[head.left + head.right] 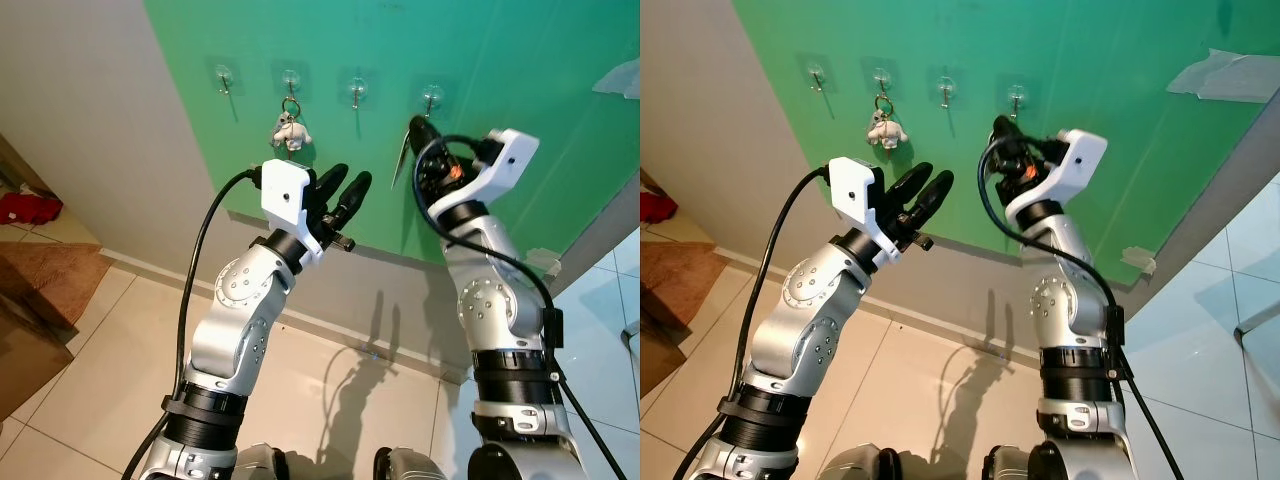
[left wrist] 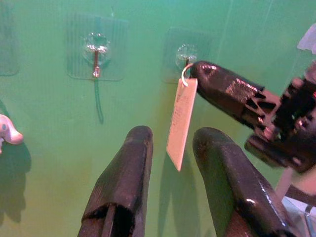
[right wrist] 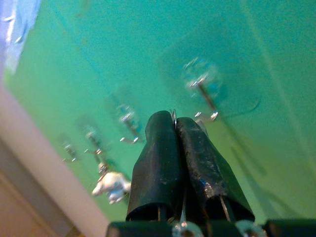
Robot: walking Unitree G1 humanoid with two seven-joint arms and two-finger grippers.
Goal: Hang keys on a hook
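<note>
My right gripper [image 2: 197, 74] is raised to the green wall [image 1: 500, 60], its two fingers pressed together on the small ring [image 2: 184, 75] of a key tag [image 2: 180, 123]. The pale tag hangs flat below the fingertips, tilted slightly, its ring right at the fourth hook [image 2: 186, 53], the one farthest right in the row. From the pictures I cannot tell whether the ring is over the hook's tip or just in front of it.

My left gripper [image 1: 345, 190] hovers lower and to the left, fingers parted and holding nothing, pointing up at the wall; the tag's lower end hangs in line with the gap between them, apart from both.

Four clear stick-on hooks sit in a line. The second hook [image 1: 290, 82] carries a ring with a small white toy figure [image 1: 290, 132]; the first hook [image 1: 226, 76] and third hook [image 1: 357, 88] are bare. Open green wall lies below the row. The green panel's slanted left edge meets a grey wall [image 1: 90, 100], and a tiled floor [image 1: 110, 380] spreads beneath my arms.
</note>
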